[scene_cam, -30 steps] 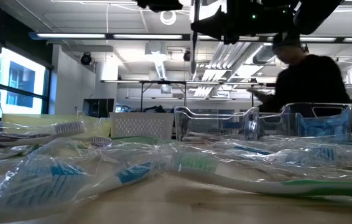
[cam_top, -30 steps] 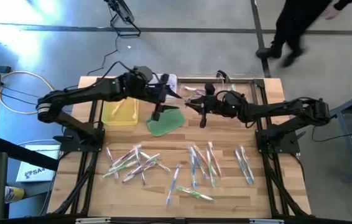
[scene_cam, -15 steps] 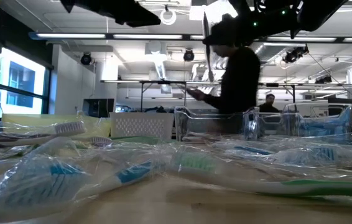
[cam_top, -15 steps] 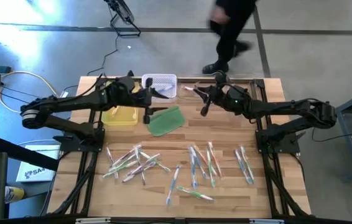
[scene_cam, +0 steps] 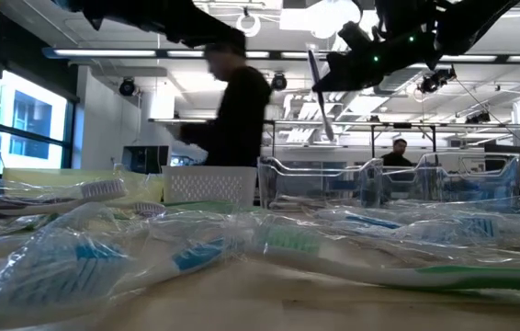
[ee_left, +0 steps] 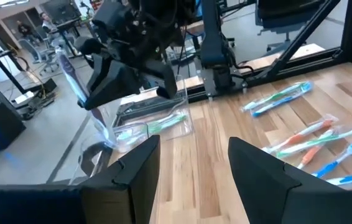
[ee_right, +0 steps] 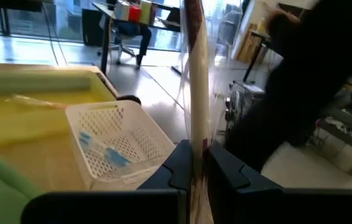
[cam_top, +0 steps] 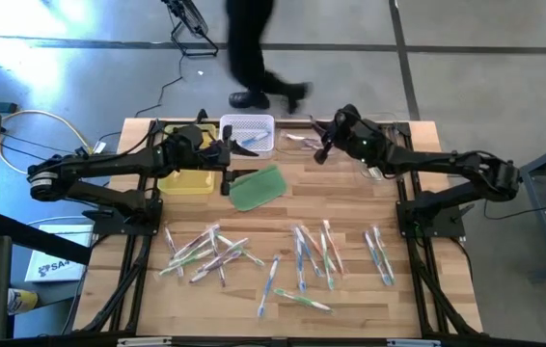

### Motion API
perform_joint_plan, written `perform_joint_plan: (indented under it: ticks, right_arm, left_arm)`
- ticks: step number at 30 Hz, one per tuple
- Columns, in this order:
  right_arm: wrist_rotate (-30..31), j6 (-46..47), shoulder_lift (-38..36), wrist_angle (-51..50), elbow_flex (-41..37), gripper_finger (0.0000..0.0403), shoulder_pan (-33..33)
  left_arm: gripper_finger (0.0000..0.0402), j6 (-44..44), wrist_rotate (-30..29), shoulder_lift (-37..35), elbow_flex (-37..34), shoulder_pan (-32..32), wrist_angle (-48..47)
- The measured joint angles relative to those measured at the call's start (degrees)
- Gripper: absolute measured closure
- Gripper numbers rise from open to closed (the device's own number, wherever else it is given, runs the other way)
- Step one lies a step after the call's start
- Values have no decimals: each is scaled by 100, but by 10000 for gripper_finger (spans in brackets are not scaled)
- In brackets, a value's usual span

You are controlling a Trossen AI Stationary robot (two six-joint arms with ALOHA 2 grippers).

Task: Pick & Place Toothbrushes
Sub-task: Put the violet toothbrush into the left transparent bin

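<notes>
A: Where is the left end effector (cam_top: 227, 157)?

B: At about eleven o'clock on the tabletop (cam_top: 273, 222), beside the yellow tray (cam_top: 184, 179). Its fingers stand apart and hold nothing.

A: And the loose toothbrushes (cam_top: 278, 258)?

B: They lie wrapped from seven to five o'clock, near the front edge. A green pad (cam_top: 256, 187) lies above them.

A: The right end effector (cam_top: 325, 149)?

B: At about one o'clock, beside the clear bin (scene_cam: 320, 179). It is clamped on one wrapped toothbrush (ee_right: 195, 74), which stands upright between its fingers. A person (cam_top: 254, 48) walks behind.
</notes>
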Motion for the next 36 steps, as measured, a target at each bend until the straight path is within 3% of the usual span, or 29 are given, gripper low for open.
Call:
perform_joint_plan:
  ticks: [10, 28, 36]
  right_arm:
    - [-17, -51, 222, -1732, 1039, 386, -20]
    - [-12, -417, 2413, -4098, 2990, 386, -444]
    - [-792, -202, 2616, -4628, 3075, 386, -831]
  left_arm:
    - [217, 2, 2, 0, 0, 0, 301]
    - [217, 3, 9, 3, 2, 0, -145]
    - [217, 4, 9, 4, 2, 0, -183]
